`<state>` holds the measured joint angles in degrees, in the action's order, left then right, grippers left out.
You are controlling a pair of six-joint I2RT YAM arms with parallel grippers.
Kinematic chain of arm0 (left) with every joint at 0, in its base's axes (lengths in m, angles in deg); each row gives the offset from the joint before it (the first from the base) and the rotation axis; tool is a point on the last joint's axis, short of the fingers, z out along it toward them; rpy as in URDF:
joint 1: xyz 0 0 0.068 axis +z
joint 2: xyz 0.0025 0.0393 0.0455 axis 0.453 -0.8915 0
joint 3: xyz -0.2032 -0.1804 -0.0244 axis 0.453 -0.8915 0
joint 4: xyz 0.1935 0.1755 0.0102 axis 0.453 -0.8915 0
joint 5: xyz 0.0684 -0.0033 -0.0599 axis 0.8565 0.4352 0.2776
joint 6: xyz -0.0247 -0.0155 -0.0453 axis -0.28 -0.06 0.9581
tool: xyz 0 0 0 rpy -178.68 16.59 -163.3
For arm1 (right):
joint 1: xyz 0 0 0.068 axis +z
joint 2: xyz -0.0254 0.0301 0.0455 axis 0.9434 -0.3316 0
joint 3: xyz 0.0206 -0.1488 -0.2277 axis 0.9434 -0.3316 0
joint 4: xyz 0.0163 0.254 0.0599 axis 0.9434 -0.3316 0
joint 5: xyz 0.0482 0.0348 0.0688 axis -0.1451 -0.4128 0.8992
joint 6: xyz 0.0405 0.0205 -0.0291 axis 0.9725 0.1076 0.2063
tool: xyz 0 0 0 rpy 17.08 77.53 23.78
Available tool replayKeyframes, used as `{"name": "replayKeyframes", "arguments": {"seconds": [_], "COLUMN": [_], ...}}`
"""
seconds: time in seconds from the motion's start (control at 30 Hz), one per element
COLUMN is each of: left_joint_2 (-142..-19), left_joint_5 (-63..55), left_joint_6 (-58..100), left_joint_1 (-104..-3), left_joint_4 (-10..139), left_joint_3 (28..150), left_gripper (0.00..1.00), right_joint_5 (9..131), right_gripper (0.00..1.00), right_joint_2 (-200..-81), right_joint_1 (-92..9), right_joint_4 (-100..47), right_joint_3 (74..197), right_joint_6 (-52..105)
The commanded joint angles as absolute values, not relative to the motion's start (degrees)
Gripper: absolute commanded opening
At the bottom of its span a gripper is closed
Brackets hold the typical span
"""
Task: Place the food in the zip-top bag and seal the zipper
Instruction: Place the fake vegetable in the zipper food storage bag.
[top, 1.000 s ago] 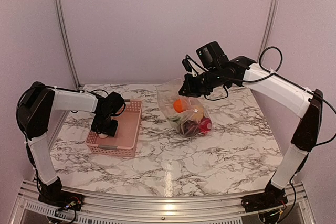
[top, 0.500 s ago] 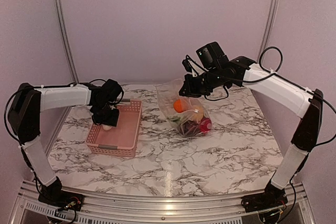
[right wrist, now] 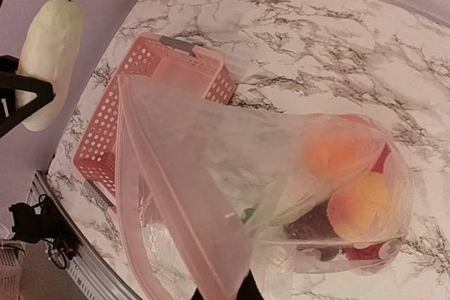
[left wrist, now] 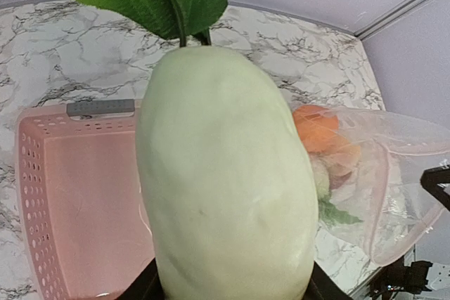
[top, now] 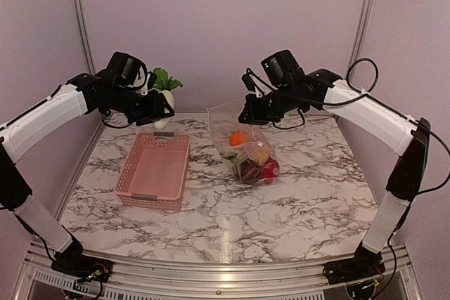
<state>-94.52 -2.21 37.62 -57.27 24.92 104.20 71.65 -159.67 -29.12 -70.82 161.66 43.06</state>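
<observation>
On the table (top: 295, 209), the basket (top: 126, 173) lies left and the bag (top: 230, 128) right of it, the food (top: 254, 161) in its near end, its mouth pinched up by the right gripper (top: 247, 116), while the left gripper (top: 157, 109) holds the radish (top: 166, 96) above the basket's far edge.

The top external camera looks from high above the near edge of the table (top: 295, 209) toward the far wall (top: 225, 26), angled down and wide enough to take in the whole tabletop. The left wrist camera sits right behind a white radish (left wrist: 225, 187) that fills the middle of its frame. It faces down and rightward over the pink basket (left wrist: 77, 194) to the zip-top bag (left wrist: 394, 194). The right wrist camera hangs very near the bag's mouth, facing down and leftward, with the basket beyond and the radish small in its upper left corner. All three views share basket, bag and radish; the two wrist views face each other across them.
</observation>
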Motion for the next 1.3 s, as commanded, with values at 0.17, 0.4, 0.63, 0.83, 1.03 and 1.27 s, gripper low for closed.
{"name": "replayKeyframes", "arguments": {"seconds": [0.17, 0.4, 0.63, 0.83, 1.03, 1.27], "left_joint_2": [-92.42, -95.28, -97.75, -100.34, -101.80, -104.15], "left_joint_5": [-31.82, -41.48, -48.65, -50.95, -50.63, -46.58], "left_joint_6": [55.52, 62.96, 71.92, 75.86, 81.50, 98.71], "left_joint_1": [-59.46, -63.02, -66.95, -68.72, -68.77, -68.56], "left_joint_4": [43.20, 48.55, 54.38, 53.45, 53.18, 69.09], "left_joint_3": [104.78, 104.69, 102.27, 102.05, 101.00, 98.35], "left_gripper": [0.30, 0.29, 0.29, 0.29, 0.29, 0.33], "right_joint_5": [70.96, 69.90, 69.03, 68.81, 68.64, 69.77], "right_gripper": [0.00, 0.00, 0.00, 0.00, 0.00, 0.00], "right_joint_2": [-162.42, -162.39, -160.78, -158.85, -156.73, -156.06], "right_joint_1": [-30.16, -31.53, -33.37, -33.58, -33.55, -32.96], "right_joint_4": [-72.38, -72.91, -72.92, -71.92, -71.02, -71.42], "right_joint_3": [167.17, 167.88, 167.60, 165.67, 164.49, 163.97], "right_joint_6": [40.73, 40.14, 39.74, 39.99, 40.17, 39.99]}}
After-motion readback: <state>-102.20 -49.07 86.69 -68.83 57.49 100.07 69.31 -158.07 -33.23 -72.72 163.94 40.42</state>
